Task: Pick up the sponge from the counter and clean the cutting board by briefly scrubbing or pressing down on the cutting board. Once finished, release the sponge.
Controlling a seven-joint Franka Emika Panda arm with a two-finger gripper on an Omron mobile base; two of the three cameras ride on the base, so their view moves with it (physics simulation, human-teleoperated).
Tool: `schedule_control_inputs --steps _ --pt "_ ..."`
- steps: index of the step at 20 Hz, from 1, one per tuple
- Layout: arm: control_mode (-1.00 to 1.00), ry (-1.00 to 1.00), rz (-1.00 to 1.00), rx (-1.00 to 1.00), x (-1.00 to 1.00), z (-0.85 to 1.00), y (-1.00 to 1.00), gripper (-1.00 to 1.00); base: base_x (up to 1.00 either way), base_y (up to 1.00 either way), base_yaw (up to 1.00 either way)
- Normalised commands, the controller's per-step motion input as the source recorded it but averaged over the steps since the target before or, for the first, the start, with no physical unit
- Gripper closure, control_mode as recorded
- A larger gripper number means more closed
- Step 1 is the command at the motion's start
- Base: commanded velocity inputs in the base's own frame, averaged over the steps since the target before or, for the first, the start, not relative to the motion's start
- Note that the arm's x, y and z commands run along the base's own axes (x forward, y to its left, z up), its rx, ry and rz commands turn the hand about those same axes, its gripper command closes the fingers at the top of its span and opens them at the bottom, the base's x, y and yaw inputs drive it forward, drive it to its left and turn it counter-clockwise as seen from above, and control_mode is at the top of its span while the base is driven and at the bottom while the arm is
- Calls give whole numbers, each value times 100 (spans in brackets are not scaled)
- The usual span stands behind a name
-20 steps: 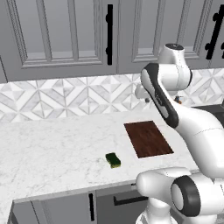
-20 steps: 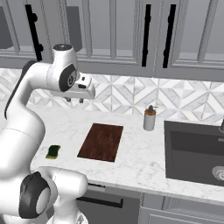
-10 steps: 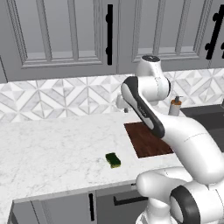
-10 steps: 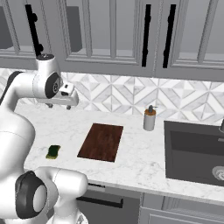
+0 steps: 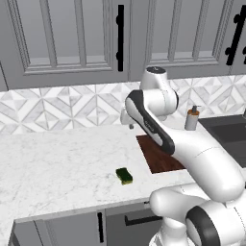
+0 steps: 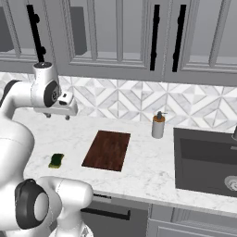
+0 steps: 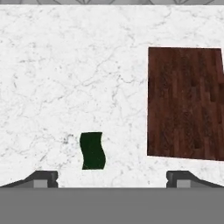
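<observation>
hiding cutting board (image 5: 156, 154) partly, arm (image 5: 158, 132)

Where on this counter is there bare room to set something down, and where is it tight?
Bare counter: the wide stretch left of the sponge toward the backsplash, and the strip between the cutting board and the sink. Tighter: the narrow gap between sponge and board, and behind the board near the soap bottle. The open pincer hovers high.

The sponge (image 5: 124, 176) lay flat on the counter (image 5: 57, 163), its dark green scrub layer up and yellow showing at its edge, near the front edge and left of the cutting board (image 5: 158, 153), apart from it. The board, a dark reddish-brown wooden rectangle with visible grain, lay flat on the white marble-patterned worktop, farther back than the sponge.
</observation>
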Motion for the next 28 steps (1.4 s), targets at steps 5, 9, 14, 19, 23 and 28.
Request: schedule_control_inputs --steps 5,9,14,19,23,28 --pt "-100 12 0 0 -21 -50 2 -100 0 0 0" --pt "-100 14 0 0 -16 -55 10 -100 0 0 0" --pt "-100 9 0 0 -4 -42 22 -100 0 0 0" --pt "-100 6 0 0 0 -22 27 -100 0 0 0" --pt "-100 5 0 0 0 -16 19 -100 0 0 0" --pt "-100 7 0 0 0 -23 17 -100 0 0 0"
